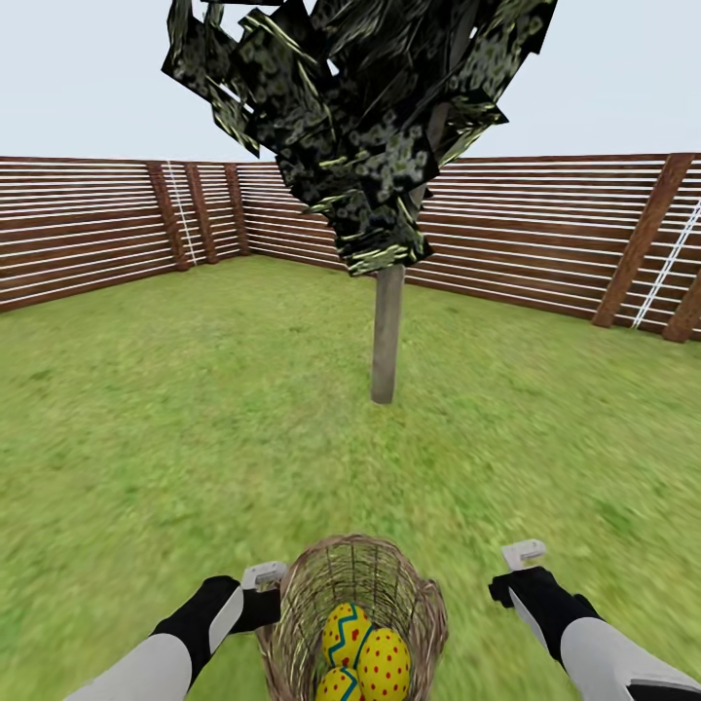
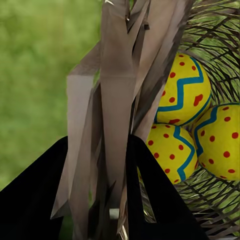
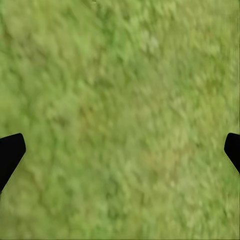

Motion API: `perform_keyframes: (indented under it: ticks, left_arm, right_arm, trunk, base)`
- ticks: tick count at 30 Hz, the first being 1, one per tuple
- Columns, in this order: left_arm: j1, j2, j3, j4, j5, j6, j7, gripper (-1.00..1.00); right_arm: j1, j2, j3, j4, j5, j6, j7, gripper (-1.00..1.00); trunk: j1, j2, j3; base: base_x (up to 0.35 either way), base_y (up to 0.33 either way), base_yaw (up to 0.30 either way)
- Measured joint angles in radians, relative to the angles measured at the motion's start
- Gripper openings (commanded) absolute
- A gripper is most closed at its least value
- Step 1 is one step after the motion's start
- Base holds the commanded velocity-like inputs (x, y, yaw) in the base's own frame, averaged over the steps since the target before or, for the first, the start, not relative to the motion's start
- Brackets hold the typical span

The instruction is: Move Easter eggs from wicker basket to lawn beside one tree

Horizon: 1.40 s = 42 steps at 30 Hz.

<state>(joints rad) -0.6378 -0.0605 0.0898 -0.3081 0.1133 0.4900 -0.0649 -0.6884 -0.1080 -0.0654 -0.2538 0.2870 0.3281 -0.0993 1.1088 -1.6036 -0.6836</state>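
The wicker basket (image 1: pixel 389 584) hangs low and close in front of me in the head view, above the lawn (image 1: pixel 195 409). Three yellow Easter eggs (image 1: pixel 346 633) with red dots and blue zigzags lie inside it, and the left wrist view looks in on these eggs (image 2: pixel 182 90) from close up. My left gripper (image 1: pixel 265 584) is shut on the basket's rim (image 2: pixel 115 100), a black finger on each side. My right gripper (image 1: pixel 516 570) is open over bare grass, right of the basket. The tree (image 1: pixel 387 331), with its grey-brown trunk, stands straight ahead a few metres off.
A brown slatted fence (image 1: pixel 545 243) encloses the garden behind the tree and on both sides. Open grass lies between me and the trunk. Dark blocky foliage (image 1: pixel 360 117) hangs high above the trunk.
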Motion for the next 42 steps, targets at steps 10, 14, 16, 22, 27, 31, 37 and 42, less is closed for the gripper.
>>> perform_keyframes:
  ticks: [10, 14, 16, 22, 27, 31, 37, 42]
  left_arm:
    - [0.000, 0.000, 0.000, 0.000, -0.001, 0.000, -0.001, -1.00]
    - [0.000, 0.000, 0.000, 0.000, 0.000, 0.000, -0.001, -1.00]
    - [0.000, 0.000, 0.000, 0.000, 0.000, 0.000, -0.002, -1.00]
    - [0.000, 0.000, 0.000, 0.000, 0.000, 0.000, -0.003, -1.00]
    - [0.000, 0.000, 0.000, 0.000, 0.000, 0.000, -0.003, -1.00]
    - [0.000, 0.000, 0.000, -0.001, 0.000, 0.000, -0.003, -1.00]
    - [0.000, 0.000, 0.000, -0.001, 0.000, 0.000, -0.003, -1.00]
    - [0.000, 0.000, 0.000, -0.001, -0.001, 0.000, -0.003, -1.00]
  right_arm:
    - [0.000, 0.000, -0.001, 0.000, 0.000, 0.000, -0.001, 1.00]
    - [0.000, 0.000, 0.000, 0.001, 0.000, 0.000, 0.000, 1.00]
    - [0.000, 0.000, 0.000, 0.001, 0.000, 0.000, 0.000, 1.00]
    - [0.000, -0.001, -0.001, 0.001, 0.000, 0.000, -0.001, 1.00]
    - [0.000, -0.001, -0.001, 0.001, 0.000, 0.000, 0.001, 1.00]
    - [0.000, -0.001, -0.001, 0.000, -0.001, 0.000, 0.000, 1.00]
    - [0.000, -0.002, -0.001, 0.000, -0.002, 0.000, 0.000, 1.00]
    - [0.000, -0.002, -0.001, 0.000, -0.002, 0.000, 0.000, 1.00]
  trunk:
    - [0.000, 0.000, 0.000]
    - [0.000, 0.000, 0.000]
    - [0.000, 0.000, 0.000]
    - [0.000, 0.000, 0.000]
    - [0.000, 0.000, 0.000]
    - [0.000, 0.000, 0.000]
    - [0.000, 0.000, -0.006]
    - [0.000, 0.000, -0.014]
  base:
    - [0.322, 0.000, 0.000]
    - [0.322, 0.000, 0.000]
    - [0.322, 0.000, 0.000]
    - [0.322, 0.000, 0.000]
    - [0.322, 0.000, 0.000]
    - [0.322, 0.000, 0.000]
    - [0.322, 0.000, 0.000]
    - [0.322, 0.000, 0.000]
